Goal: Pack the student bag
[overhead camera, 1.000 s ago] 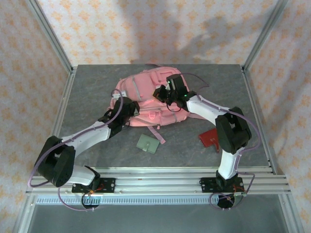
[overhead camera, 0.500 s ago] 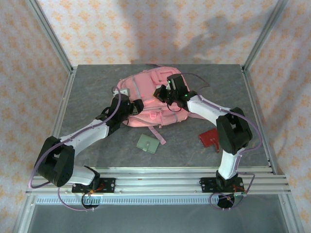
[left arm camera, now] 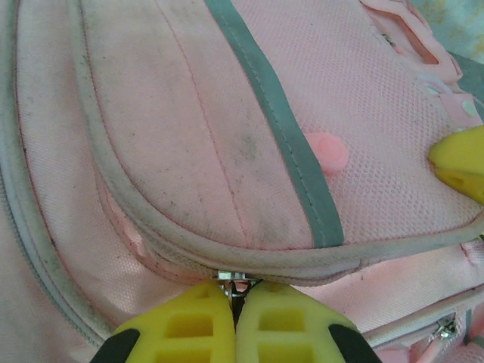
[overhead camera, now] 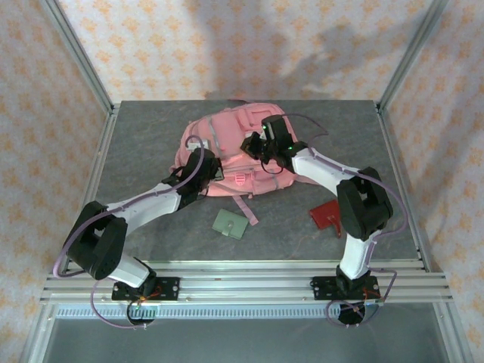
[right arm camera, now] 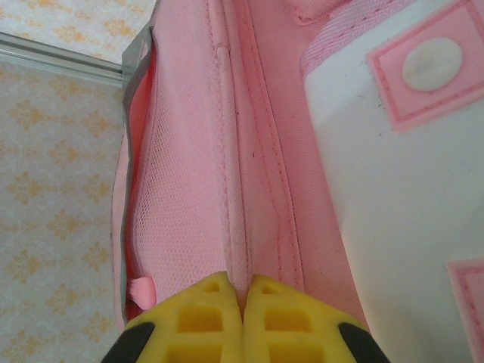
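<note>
The pink student bag [overhead camera: 234, 147] lies front-up on the far middle of the grey desk [overhead camera: 144, 151]. The left claw [left arm camera: 234, 293] is clenched on a small metal zipper pull [left arm camera: 229, 275] under the piped edge of the bag's front pocket, its yellow fingers [left arm camera: 189, 321] pressed together, while the right claw [right arm camera: 243, 291] is pinched tight on a pink seam of the bag beside its pale patch [right arm camera: 393, 174]. A flat green pouch [overhead camera: 230, 224] lies just on the near side of the bag, and a red item [overhead camera: 327, 217] sits to the bag's near right.
</note>
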Controlling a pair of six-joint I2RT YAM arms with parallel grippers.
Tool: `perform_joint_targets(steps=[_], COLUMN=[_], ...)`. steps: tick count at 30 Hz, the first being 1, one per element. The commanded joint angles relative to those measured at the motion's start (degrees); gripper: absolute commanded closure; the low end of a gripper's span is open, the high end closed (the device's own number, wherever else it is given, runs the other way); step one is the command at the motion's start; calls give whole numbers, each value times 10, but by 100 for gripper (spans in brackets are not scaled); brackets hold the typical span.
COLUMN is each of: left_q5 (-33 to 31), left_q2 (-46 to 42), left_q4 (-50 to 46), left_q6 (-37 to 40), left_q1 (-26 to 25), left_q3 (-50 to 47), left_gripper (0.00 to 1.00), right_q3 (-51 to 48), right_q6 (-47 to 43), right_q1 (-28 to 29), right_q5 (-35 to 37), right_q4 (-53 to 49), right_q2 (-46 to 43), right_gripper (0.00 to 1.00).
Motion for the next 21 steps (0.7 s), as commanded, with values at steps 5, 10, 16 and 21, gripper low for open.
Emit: perform_joint_targets(steps=[5, 10, 16, 21], left_q5=[-33, -39, -46, -3], left_q2=[4, -34, -43, -36], left_q4=[-38, -74, -102, -97], left_q6=[19, 33, 50, 65], left_q1=[20, 57, 70, 57], left_q3=[0, -30, -31, -27], left_gripper=[100, 100, 100, 100], right_q3=[21, 6, -4, -3], right_q6=[-13, -15, -12, -25], right_q1=[-4, -17, -20, -26], right_q5=[1, 20, 18, 30], right_q4=[60, 58, 67, 58], right_q2=[-45, -49, -46, -46], right_gripper=[100, 100, 100, 100])
